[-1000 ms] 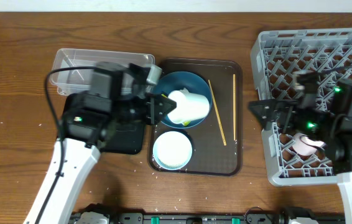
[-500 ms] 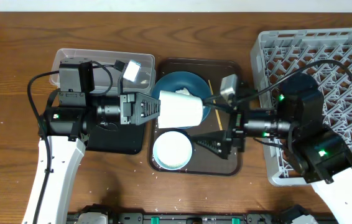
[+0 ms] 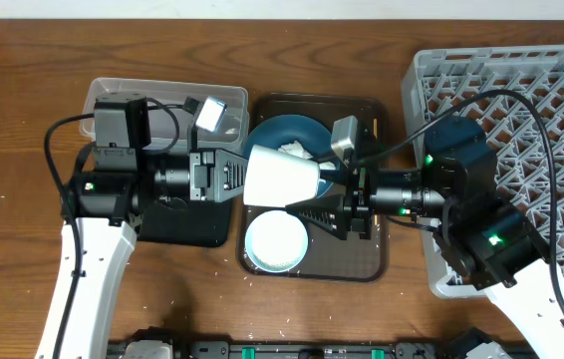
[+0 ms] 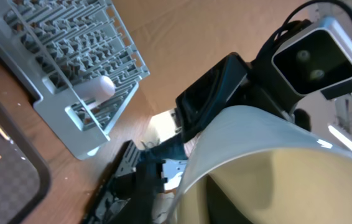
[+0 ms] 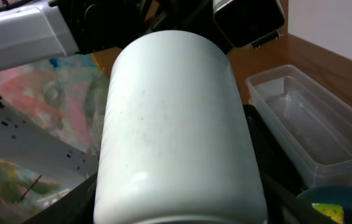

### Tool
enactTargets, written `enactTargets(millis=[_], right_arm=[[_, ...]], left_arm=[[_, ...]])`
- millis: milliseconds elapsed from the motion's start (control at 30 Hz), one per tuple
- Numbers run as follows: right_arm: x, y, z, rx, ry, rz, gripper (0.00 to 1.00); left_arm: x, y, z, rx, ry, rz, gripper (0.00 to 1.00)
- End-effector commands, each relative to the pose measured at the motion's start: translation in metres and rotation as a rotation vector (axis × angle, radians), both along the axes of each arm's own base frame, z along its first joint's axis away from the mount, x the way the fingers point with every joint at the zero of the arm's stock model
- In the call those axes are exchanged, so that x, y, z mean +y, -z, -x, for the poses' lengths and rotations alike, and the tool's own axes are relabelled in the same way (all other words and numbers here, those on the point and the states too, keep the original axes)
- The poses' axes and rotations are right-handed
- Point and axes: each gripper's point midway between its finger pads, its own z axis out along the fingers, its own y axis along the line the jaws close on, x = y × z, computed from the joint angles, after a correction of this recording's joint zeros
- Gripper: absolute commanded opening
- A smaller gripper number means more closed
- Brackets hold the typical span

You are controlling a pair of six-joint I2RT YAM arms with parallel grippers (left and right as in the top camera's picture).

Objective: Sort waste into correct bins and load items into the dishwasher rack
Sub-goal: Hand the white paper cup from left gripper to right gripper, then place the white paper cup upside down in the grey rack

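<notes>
A white cup [image 3: 284, 179] is gripped sideways above the dark-blue bowl [image 3: 282, 130] by the left fingers [image 3: 230, 178]; right fingers [image 3: 317, 212] are closing around the cup's side.

Dark brown serving tray [image 3: 359, 263] sits mid-table, rounded corners, textured bottom. The table [image 3: 23, 60] is reddish-brown wood with heavy grain. There's a strip of white wall [image 3: 262, 8] along the far edge and a black rail [image 3: 212, 350] with green bits along the near edge.

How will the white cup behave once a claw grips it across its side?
The white cup looks smooth and glossy, so it may slip in a light grip. It is cylindrical and held sideways, so it would likely roll if released. Its wall looks rigid and is probably not crushable.
</notes>
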Motion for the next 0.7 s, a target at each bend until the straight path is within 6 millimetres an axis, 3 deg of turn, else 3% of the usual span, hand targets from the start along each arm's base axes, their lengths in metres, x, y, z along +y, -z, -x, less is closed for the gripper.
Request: enactTargets(millis=[0,100,233,300,367,433,533,667], right_arm=[[-0.008,-0.009,-0.002,-0.015,0.031,-0.007,0.61],[-0.031,-0.009,-0.015,-0.002,0.153,0.019,0.58],[-0.089,0.007,-0.043,0.110,0.474,0.095,0.58],[-0.136,0.028,-0.058,0.206,0.722,0.171,0.57],[-0.202,0.056,-0.064,0.328,1.050,0.270,0.58],[-0.259,0.078,-0.058,0.434,1.324,0.352,0.57],[-0.329,0.100,-0.038,0.569,1.651,0.436,0.54],[-0.382,0.119,-0.021,0.731,1.883,0.442,0.51]], left_arm=[[0.000,-0.009,0.003,-0.020,0.016,0.019,0.62],[0.000,-0.005,-0.002,-0.021,-0.010,-0.007,0.66],[0.001,0.003,-0.009,-0.022,-0.054,-0.052,0.70],[0.002,0.005,-0.012,-0.023,-0.069,-0.067,0.71],[0.002,0.006,-0.013,-0.023,-0.073,-0.071,0.72],[0.002,0.006,-0.013,-0.023,-0.073,-0.071,0.72],[0.002,0.006,-0.013,-0.023,-0.073,-0.071,0.72],[0.002,0.006,-0.013,-0.023,-0.073,-0.071,0.72]])
